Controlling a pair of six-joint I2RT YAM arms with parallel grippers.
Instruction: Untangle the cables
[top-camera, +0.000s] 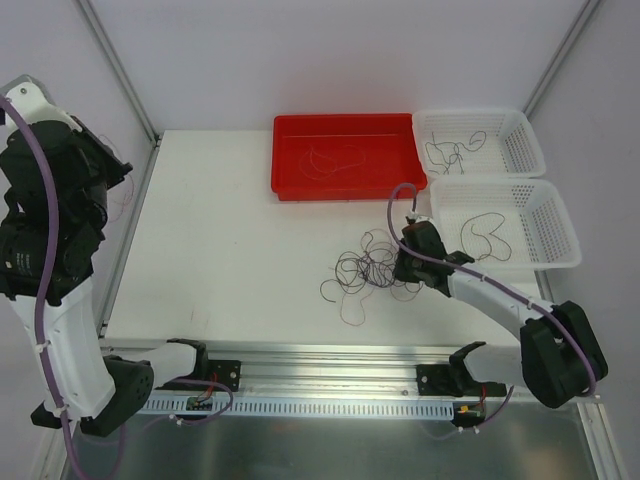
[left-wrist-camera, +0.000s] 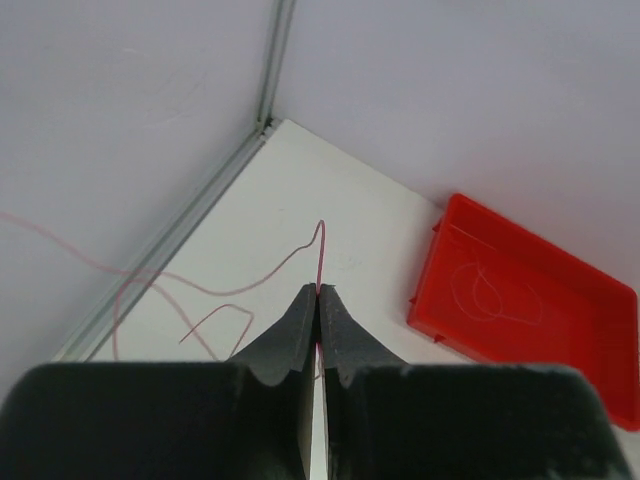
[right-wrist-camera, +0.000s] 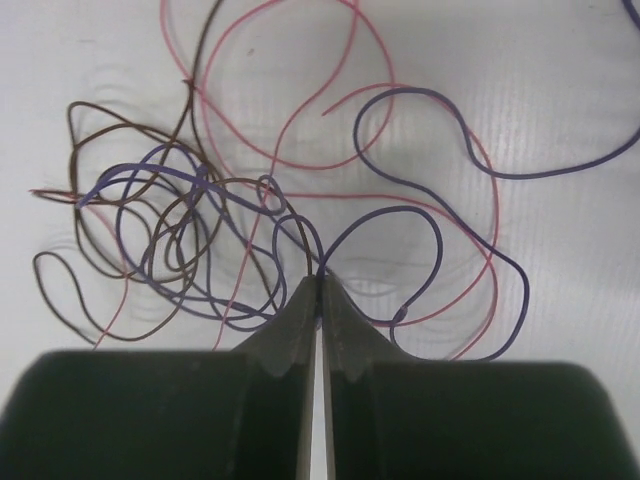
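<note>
With right fingers (right-wrist-camera: 290, 330) clamped on purple strand (right-wrist-camera: 438, 240), left fingers (left-wrist-camera: 290, 330) clamped on red strand (left-wrist-camera: 320, 240), lift slowly clear of tangle (top-camera: 370, 268).

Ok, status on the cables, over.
Left gripper shut on a red strand, raised at left. Right gripper shut on the tangle, mid-table. Tangle not yet apart. Nothing blocking.

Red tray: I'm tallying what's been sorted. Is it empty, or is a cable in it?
Not empty. A thin pale strand lies looped on the floor of the red tray, visible in top and left wrist views.
</note>
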